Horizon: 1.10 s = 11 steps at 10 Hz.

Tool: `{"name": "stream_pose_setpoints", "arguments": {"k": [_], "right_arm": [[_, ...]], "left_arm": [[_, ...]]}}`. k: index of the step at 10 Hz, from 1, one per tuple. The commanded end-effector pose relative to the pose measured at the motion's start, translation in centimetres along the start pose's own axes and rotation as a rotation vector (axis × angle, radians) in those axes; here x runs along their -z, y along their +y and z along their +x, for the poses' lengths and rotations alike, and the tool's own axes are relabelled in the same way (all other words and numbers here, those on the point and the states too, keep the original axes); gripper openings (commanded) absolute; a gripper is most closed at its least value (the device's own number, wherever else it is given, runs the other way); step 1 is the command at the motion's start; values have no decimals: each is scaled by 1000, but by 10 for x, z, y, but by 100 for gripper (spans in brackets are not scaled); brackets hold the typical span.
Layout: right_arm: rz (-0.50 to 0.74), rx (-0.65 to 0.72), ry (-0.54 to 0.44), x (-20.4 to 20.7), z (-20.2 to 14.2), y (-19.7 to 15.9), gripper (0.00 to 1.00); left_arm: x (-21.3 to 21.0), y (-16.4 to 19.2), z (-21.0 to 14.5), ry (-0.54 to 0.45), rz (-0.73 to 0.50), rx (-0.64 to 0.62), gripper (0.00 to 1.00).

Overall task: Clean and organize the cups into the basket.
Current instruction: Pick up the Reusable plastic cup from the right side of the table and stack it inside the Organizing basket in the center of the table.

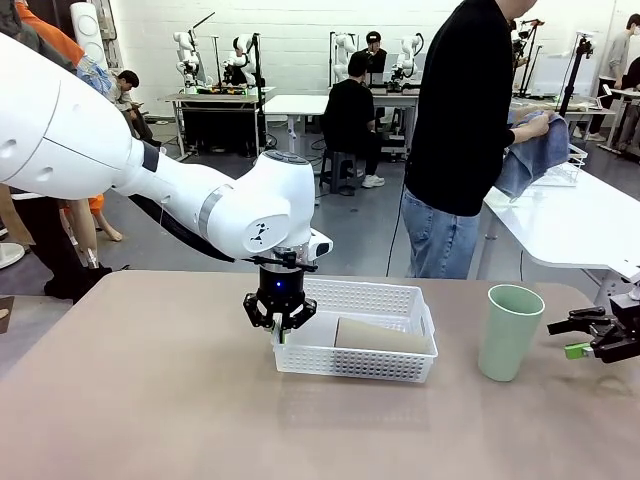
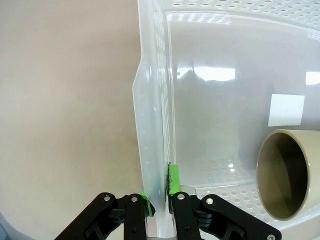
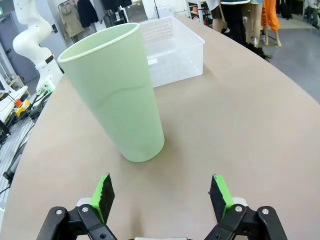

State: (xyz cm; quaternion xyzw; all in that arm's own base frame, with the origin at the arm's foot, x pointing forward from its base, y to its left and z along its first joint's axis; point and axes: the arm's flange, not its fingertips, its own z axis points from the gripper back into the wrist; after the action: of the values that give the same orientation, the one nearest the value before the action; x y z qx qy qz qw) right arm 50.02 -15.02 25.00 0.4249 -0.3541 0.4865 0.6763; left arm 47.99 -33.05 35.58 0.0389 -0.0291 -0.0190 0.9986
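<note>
The white perforated basket [image 1: 360, 300] sits mid-table with a tan cup [image 1: 380, 337] lying on its side inside. My left gripper [image 1: 281, 327] points down at the basket's left end and is shut on its rim [image 2: 159, 200], one green pad inside and one outside the wall. The tan cup's open mouth [image 2: 282, 175] faces left. A mint green cup [image 1: 509, 332] stands upright on the table to the right of the basket. My right gripper [image 1: 580, 336] stands open just right of the green cup [image 3: 117, 95], not touching it.
A person in black stands beyond the table's far edge, holding a blue cloth [image 1: 535, 150] over a white side table [image 1: 570, 220]. Bare brown tabletop [image 1: 150, 400] lies in front of and left of the basket.
</note>
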Motion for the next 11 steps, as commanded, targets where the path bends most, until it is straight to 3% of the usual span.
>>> {"name": "stream_pose_setpoints", "arguments": {"k": [1, 5, 11], "right_arm": [[0, 0, 0, 0, 0, 0, 100], [72, -111, -115, 27, 19, 6, 100], [109, -170, -149, 47, 24, 1, 100]], "left_arm": [[1, 0, 0, 0, 1, 1, 0], [1, 0, 0, 0, 1, 1, 0], [1, 0, 0, 0, 1, 1, 0]]}}
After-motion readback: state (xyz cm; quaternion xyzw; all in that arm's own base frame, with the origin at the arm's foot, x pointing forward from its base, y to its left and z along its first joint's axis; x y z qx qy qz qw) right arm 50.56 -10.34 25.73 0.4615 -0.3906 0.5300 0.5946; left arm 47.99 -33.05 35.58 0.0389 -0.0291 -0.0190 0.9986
